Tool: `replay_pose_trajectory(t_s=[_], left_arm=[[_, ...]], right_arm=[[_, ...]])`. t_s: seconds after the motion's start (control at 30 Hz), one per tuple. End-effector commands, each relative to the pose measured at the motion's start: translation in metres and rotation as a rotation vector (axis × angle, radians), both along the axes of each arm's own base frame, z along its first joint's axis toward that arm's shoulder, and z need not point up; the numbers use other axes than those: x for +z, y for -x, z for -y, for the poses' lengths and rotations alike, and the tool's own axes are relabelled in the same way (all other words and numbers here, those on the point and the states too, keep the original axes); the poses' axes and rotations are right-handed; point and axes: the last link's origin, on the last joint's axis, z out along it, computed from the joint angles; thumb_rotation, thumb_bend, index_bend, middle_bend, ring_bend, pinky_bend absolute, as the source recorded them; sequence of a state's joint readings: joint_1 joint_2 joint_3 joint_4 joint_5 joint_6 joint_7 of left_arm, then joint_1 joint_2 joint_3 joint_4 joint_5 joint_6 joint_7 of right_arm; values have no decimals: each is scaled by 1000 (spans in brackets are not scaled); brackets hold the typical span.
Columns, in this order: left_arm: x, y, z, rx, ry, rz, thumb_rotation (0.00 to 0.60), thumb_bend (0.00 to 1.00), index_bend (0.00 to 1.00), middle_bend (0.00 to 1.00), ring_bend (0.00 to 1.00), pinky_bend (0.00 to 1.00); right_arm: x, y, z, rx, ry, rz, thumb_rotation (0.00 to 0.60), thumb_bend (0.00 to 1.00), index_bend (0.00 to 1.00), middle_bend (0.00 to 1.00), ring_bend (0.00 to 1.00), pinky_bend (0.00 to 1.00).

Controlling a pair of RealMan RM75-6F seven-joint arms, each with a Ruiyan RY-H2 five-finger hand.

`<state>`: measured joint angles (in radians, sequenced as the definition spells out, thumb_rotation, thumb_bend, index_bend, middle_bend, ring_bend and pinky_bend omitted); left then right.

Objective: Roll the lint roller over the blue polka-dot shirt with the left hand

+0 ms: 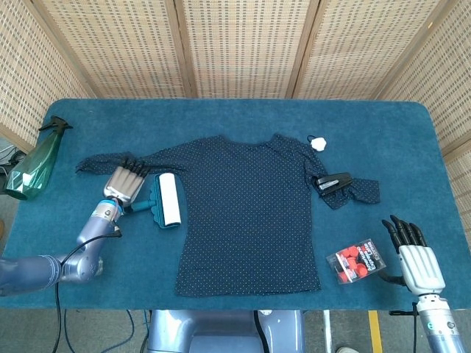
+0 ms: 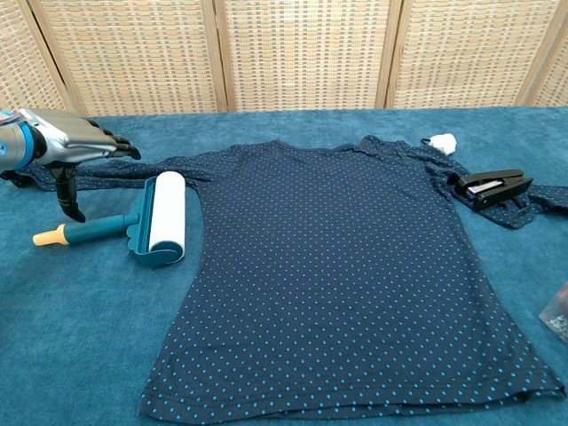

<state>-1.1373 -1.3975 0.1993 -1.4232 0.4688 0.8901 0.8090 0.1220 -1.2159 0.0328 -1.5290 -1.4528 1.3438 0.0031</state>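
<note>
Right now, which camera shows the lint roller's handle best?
Chest view: the lint roller lies beside the shirt, handle fully exposed, left hand off it. Head view hides most of the handle under the hand.

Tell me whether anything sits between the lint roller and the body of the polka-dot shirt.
Nothing visible does. The lint roller lies on the table beside the left edge of the shirt, with only bare blue cloth between them. The left hand hovers open above the roller's handle. The stapler sits far off on the shirt's other sleeve.
</note>
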Motion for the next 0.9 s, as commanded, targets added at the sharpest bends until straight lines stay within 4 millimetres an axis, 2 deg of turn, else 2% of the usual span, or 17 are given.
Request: replay_pose_trajectory(t_s=[0.03,0.2,0.27,0.43,0.6,0.7,0.9], left_arm=[[6,1,3,7,-48,80,600,73,0,0,0,0],[19,7,21,-24,-130,244,600,72,0,0,0,0],[34,18,49,-66,-215,363,600,72,0,0,0,0],[45,36,84,-99,-283,470,600,69,0,0,0,0],[54,66,128,-55,-375,567,600,68,0,0,0,0],[59,82,149,-39,-399,561,600,68,0,0,0,0],[63,101,180,-29,-407,539,600,68,0,0,0,0]], right_arm=[[1,0,0,2,0,2,600,96,0,0,0,0],[3,1,0,-1,8,3,600,96,0,0,0,0],[7,2,1,-4,25,5,600,97,0,0,0,0],[12,2,1,-5,44,6,600,95,0,0,0,0],[20,-2,1,8,83,2,600,94,0,0,0,0],[24,-2,1,9,100,2,600,94,0,0,0,0],[28,-5,0,18,116,1,600,94,0,0,0,0]])
